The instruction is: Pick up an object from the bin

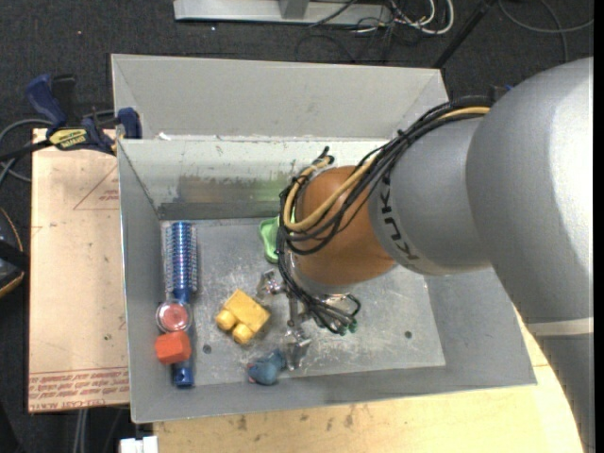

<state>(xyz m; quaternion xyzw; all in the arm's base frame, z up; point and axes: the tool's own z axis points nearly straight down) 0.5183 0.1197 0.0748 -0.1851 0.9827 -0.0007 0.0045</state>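
- Grey metal bin (415, 343), seen from above; arm coming in from the right, with a round orange cover (335, 229) at the wrist and black and yellow cables (311, 217) looped over it.
- Gripper (296, 340) low over the bin floor, below the orange cover, in the front half of the bin and close to the middle of its width.
- Not possible to tell if spread or pressed together: thin metal parts, mixed with the scratched floor behind them.
- Nearest thing: a small blue lump (267, 371), rounded, lying on the floor close to the front wall.
- Lies just beside the gripper, to the left of it and more to the front; touching or apart, cannot tell.
- Not under the gripper, and not seen inside its grasp.
- Next nearest: a yellow block (243, 316) with two round knobs on one side, flat on the floor.
- Sits left of the gripper, near but apart, and behind the blue lump, away from the front wall.
- Further back, a light green thing (272, 237) at the left edge of the orange cover, partly hidden by it; kind not clear.
- Along the left wall, well apart from the gripper, a row from back to front: a blue ribbed roller (179, 258) lying lengthwise, a round pink disc (173, 316) with a shiny rim, a red block (172, 348), a small dark blue piece (182, 377).
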